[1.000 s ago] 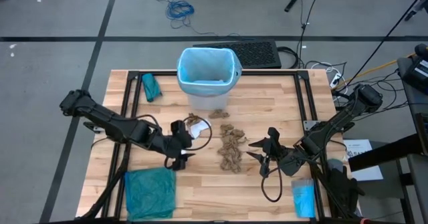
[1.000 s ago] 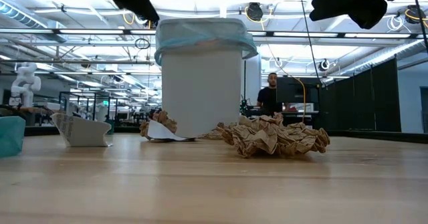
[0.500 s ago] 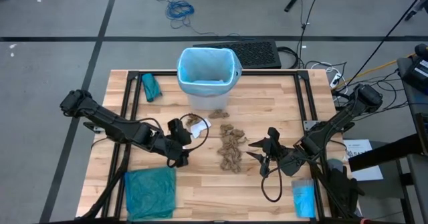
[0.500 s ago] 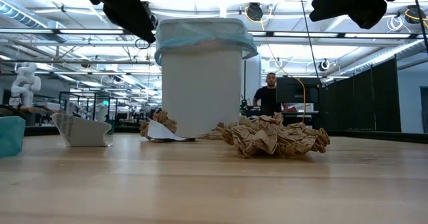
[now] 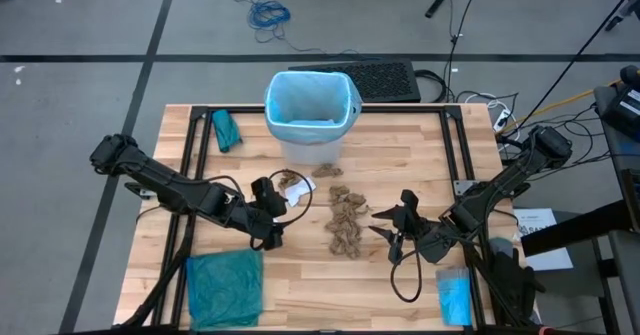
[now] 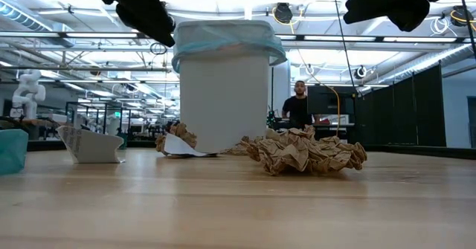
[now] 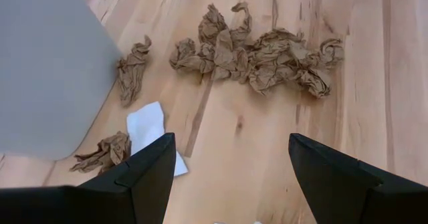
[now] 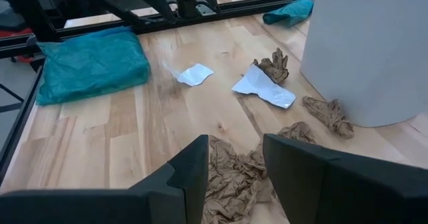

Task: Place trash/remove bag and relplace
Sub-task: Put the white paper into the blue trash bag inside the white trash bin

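The trash is crumpled brown paper. A long pile lies mid-table, and smaller scraps lie by the foot of the white bin. The bag, a light-blue liner, sits in the bin with its edge folded over the rim. My left gripper hovers open to the left of the pile, slanting down, with bare wood between its fingers. My right gripper hovers to the right of the pile, its fingers apart and nothing between them.
A folded teal-green bag lies at the near left and a small teal bundle at the far left. White paper pieces lie near the bin. A bright-blue roll sits at the near right. A person stands far behind the table.
My left gripper has sunk a little and turned about its wrist, still open wide, then kept still. The paper scraps, the bin and the liner have not moved.
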`<state>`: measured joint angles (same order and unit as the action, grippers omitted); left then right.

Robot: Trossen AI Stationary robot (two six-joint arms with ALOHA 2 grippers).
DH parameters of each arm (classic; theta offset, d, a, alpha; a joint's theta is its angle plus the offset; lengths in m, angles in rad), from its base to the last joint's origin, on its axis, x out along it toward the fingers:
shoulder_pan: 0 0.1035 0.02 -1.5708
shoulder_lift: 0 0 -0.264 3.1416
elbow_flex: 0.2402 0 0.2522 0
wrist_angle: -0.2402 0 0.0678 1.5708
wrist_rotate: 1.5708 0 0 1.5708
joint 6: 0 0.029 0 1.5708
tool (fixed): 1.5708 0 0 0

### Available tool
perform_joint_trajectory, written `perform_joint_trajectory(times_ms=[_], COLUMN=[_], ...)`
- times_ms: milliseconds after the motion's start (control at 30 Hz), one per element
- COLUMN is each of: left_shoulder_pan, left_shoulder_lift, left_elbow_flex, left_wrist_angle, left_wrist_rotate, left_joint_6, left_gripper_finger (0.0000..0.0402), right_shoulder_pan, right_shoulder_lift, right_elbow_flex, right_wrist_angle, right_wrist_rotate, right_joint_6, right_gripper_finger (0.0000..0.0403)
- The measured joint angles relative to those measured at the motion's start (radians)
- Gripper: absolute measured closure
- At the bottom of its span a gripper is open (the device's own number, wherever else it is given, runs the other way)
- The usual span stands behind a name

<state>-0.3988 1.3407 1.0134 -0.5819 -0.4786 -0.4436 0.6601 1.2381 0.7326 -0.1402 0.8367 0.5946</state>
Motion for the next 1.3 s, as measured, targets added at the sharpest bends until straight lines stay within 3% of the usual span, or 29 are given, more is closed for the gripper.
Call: perform_joint_trajectory(times_ms=[167, 300, 367, 467, 600, 900, 1300], left_shoulder_pan=[0.0, 0.0, 0.0, -0.004, -0.01, -0.018, -0.018], left_shoulder_lift=[0.0, 0.0, 0.0, 0.0, 0.0, 0.0, 0.0], left_elbow_flex=[0.0, 0.0, 0.0, 0.0, 0.0, 0.0, 0.0], left_wrist_angle=[0.0, 0.0, 0.0, 0.007, 0.007, 0.006, 0.006], left_wrist_rotate=[0.0, 0.0, 0.0, 0.001, 0.001, 0.027, 0.036], left_joint_6=[-0.022, -0.022, -0.023, -0.046, -0.049, -0.049, -0.048], left_gripper_finger=[0.0118, 0.0118, 0.0118, 0.0118, 0.0118, 0.0118, 0.0118], right_shoulder_pan=[-0.009, -0.059, -0.096, -0.141, -0.157, -0.099, -0.139], right_shoulder_lift=[0.0, -0.023, -0.047, -0.075, -0.077, -0.008, 0.003], right_elbow_flex=[0.0, 0.004, 0.022, 0.042, 0.042, 0.042, 0.042], right_wrist_angle=[0.01, 0.119, 0.183, 0.245, 0.232, 0.088, 0.2], right_wrist_rotate=[0.065, 0.165, 0.122, -0.024, -0.163, -0.19, -0.18], right_joint_6=[-0.039, -0.233, -0.32, -0.39, -0.38, -0.196, -0.316], right_gripper_finger=[0.0268, 0.0268, 0.0268, 0.0268, 0.0268, 0.0268, 0.0268])
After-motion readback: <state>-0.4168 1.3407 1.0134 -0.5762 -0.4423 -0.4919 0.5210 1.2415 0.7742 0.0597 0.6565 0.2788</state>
